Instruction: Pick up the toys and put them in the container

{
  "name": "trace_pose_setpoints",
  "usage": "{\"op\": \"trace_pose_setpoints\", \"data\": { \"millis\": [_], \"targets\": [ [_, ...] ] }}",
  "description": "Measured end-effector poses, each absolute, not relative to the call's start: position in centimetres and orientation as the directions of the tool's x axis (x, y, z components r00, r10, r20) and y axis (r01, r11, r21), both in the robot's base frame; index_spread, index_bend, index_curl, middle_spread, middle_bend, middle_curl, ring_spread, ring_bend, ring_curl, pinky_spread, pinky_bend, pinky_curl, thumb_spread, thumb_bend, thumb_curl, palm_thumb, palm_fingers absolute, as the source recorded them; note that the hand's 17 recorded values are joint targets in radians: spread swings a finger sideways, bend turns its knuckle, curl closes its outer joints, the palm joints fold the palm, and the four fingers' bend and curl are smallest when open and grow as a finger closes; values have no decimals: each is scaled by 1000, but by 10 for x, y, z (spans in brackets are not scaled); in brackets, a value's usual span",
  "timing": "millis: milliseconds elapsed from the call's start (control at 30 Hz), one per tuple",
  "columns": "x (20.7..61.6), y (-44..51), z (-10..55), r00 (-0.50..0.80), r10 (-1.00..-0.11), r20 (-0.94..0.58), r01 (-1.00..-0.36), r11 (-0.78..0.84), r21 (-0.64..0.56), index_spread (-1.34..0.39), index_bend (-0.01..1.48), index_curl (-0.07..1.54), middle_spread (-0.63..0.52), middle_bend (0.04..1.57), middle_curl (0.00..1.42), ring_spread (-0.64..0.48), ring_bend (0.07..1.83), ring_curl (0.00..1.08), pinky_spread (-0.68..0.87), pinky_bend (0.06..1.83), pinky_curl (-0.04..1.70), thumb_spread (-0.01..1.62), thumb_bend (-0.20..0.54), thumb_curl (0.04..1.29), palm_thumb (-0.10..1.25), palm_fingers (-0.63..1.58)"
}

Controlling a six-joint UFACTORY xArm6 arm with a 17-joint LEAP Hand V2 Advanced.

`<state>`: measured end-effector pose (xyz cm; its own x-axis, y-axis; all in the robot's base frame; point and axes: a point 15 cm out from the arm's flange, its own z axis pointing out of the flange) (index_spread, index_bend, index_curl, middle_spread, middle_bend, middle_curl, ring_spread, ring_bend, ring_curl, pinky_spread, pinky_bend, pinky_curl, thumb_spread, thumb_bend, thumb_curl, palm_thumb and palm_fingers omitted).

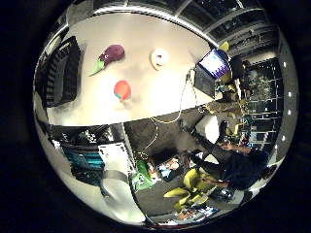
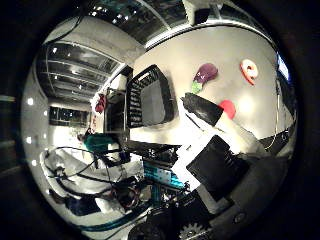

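Observation:
Three toys lie on the white table [image 1: 146, 97]: a purple eggplant with a green stem [image 1: 111, 54], a white and orange ring [image 1: 159, 58] and a red-orange round toy [image 1: 122, 90]. A black slatted container [image 1: 60, 70] stands at the table's end, beside the eggplant. The right thumb side palm view shows the container [image 2: 150, 95], the eggplant [image 2: 205, 73], the ring [image 2: 248, 70] and the round toy [image 2: 228, 108]. My hand [image 2: 215, 150] is high above the table, away from all the toys. Its white and black fingers [image 2: 200, 108] reach out relaxed and hold nothing.
An open laptop [image 1: 212, 64] stands at the table's far edge beyond the ring. Off the table are the floor, yellow and green items [image 1: 190, 184] and racks of equipment [image 2: 150, 170].

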<state>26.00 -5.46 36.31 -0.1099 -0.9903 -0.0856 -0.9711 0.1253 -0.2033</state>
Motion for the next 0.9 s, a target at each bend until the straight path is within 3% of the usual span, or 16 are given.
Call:
{"op": "trace_pose_setpoints", "data": {
  "millis": [167,300,767,900],
  "targets": [
    [263,-56,354,-115,-989,-89,-973,130,-192,-486,210,403,-67,196,307,85,192,170,427,194,222,1083,-20,334,791,487],
    [265,-57,318,-121,-988,-95,-977,135,-167,-474,174,385,-71,200,312,85,202,177,421,201,225,1077,-20,340,791,479],
    [304,-81,197,-188,-979,-78,-948,202,-248,-415,142,284,-61,241,330,75,306,212,422,291,262,1052,-28,338,720,396],
    [308,-88,162,-203,-976,-74,-955,214,-205,-399,124,263,-49,244,331,74,343,222,423,328,273,1044,-35,327,689,354]
  ]
}}
